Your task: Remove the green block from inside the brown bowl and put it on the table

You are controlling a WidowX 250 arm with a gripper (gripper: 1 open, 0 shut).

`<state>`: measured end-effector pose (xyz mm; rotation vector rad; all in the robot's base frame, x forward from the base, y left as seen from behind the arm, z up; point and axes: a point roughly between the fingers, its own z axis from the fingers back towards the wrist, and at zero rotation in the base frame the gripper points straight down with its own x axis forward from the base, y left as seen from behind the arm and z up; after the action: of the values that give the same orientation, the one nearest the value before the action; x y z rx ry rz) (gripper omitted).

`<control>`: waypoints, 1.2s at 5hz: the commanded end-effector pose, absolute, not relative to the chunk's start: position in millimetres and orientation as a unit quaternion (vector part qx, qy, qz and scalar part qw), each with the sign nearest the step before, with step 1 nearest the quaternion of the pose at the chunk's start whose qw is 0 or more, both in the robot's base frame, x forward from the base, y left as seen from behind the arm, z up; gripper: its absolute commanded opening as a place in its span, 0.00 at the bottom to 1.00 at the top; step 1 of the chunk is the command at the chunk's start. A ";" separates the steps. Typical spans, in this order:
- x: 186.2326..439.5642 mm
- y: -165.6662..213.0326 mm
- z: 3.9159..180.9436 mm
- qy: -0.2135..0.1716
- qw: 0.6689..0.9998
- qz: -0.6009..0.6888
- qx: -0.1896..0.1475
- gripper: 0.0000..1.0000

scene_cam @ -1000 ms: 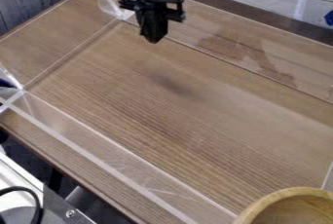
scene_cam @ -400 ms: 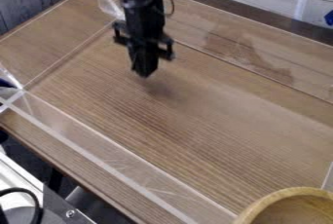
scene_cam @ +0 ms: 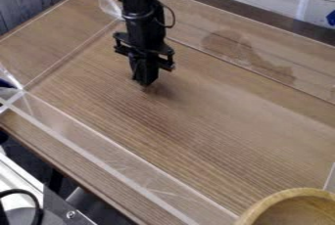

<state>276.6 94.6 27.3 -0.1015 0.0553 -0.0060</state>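
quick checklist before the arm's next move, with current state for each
1. Gripper closed: ok, its jaws look shut.
2. Green block held in the gripper: no, no green shows at the tips.
3. Gripper low over the table: ok, its tips are close to the wood, pointing down.
4. Tips touching the table: cannot tell from this angle.
5. Spot under the gripper clear: ok, only bare wood grain there.
6. Brown bowl clear of the arm: ok, it sits at the bottom right corner, far from the gripper; its inside is cut off by the frame.
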 end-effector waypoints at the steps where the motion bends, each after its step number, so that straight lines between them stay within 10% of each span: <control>1: 284.9 96.8 38.6 0.006 0.999 -0.005 -0.043 0.00; 6: 285.9 92.1 42.0 0.010 0.998 0.003 -0.061 0.00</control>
<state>273.8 88.1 27.2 -0.1432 0.0775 0.0117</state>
